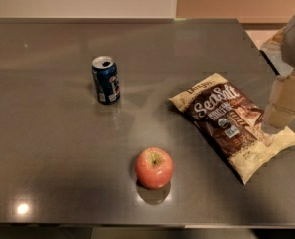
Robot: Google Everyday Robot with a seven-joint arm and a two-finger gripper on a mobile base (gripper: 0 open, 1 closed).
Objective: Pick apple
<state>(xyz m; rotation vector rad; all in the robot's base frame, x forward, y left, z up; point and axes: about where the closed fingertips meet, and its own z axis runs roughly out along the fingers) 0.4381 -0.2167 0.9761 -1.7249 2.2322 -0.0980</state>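
The apple [154, 168] is round and red-pink with a yellowish patch around its short stem. It sits on the dark grey table [53, 148] near the front edge, a little right of centre. My gripper [283, 111] hangs at the right edge of the view, above the right end of a chip bag, well to the right of the apple and apart from it. It holds nothing that I can see.
A blue soda can [105, 79] stands upright, opened, at the back left of the apple. A brown and cream chip bag [234, 123] lies flat to the apple's right. The table's front edge runs just below the apple.
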